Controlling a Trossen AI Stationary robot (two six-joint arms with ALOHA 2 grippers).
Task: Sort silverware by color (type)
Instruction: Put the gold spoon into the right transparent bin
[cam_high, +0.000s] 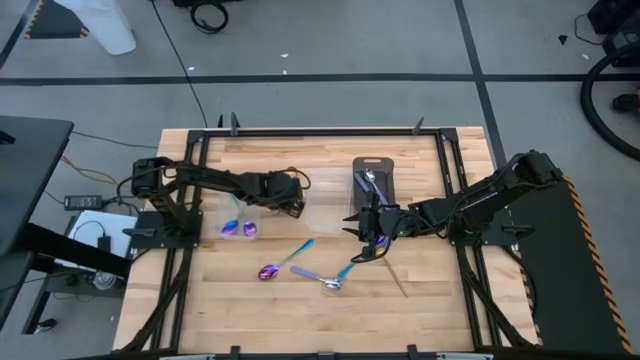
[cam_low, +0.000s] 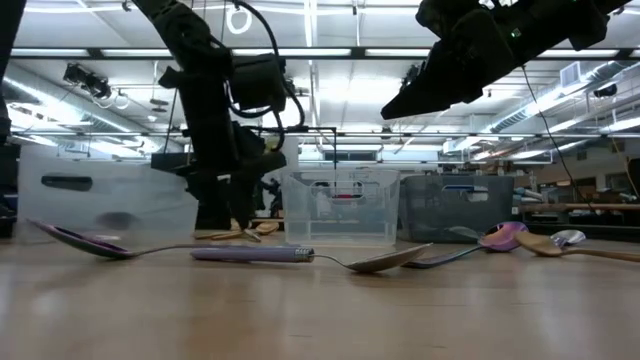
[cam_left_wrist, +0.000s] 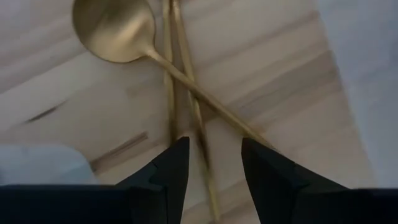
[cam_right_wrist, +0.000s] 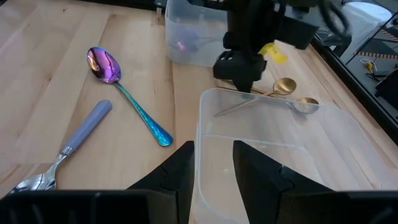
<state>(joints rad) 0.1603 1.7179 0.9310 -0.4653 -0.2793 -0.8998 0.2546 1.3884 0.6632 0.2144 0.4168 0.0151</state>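
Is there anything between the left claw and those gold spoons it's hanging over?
Nothing visible. The left gripper hangs with open fingers directly over the thin gold spoon handles lying on the bare wooden table.

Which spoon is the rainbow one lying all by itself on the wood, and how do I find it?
Start at the wooden table and look in the bare middle, between the two arms. The iridescent spoon lies there flat, next to a silver utensil with a lilac handle. This one has a shiny purple bowl and a teal-blue handle.
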